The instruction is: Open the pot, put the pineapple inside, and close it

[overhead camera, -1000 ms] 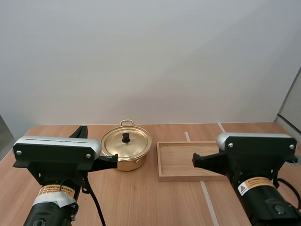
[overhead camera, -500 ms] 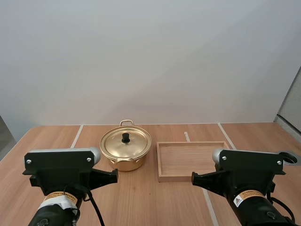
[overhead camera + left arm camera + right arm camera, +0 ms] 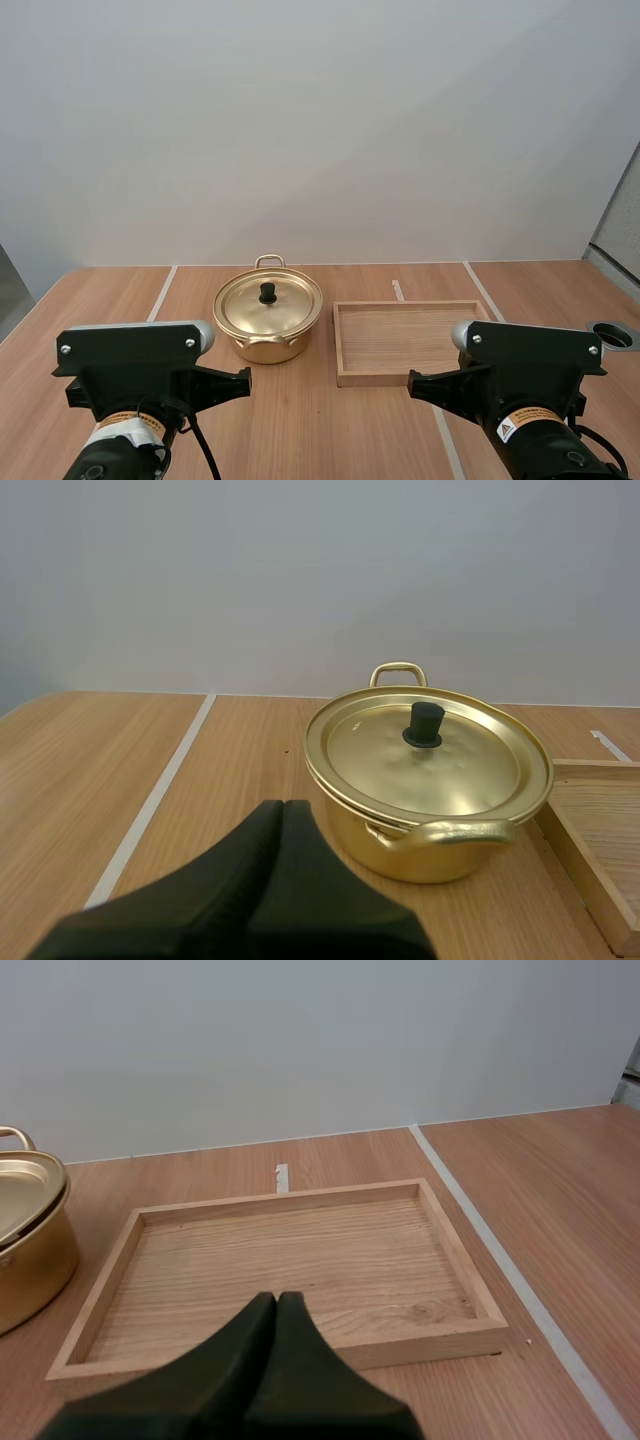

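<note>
A gold pot [image 3: 266, 343] stands at mid table with its lid [image 3: 268, 305] on, a black knob [image 3: 268, 292] on top. In the left wrist view the pot [image 3: 425, 840] with its lid [image 3: 430, 755] is just ahead of my left gripper [image 3: 283, 806], whose fingers lie together as one dark wedge. My left gripper [image 3: 244, 380] sits short of the pot's near left side, apart from it. My right gripper [image 3: 412, 381] is at the front edge of the wooden tray [image 3: 400, 340]. It is shut [image 3: 277, 1300] on nothing, above the table.
The tray [image 3: 290, 1260] lies right beside the pot [image 3: 25, 1245], long side across the table. White tape lines [image 3: 160, 292] run across the wooden tabletop on both sides. A round hole [image 3: 612, 335] sits near the table's right edge.
Both arms have dropped lower. The left gripper no longer overlaps the pot's side. Pot and tray have not moved.
</note>
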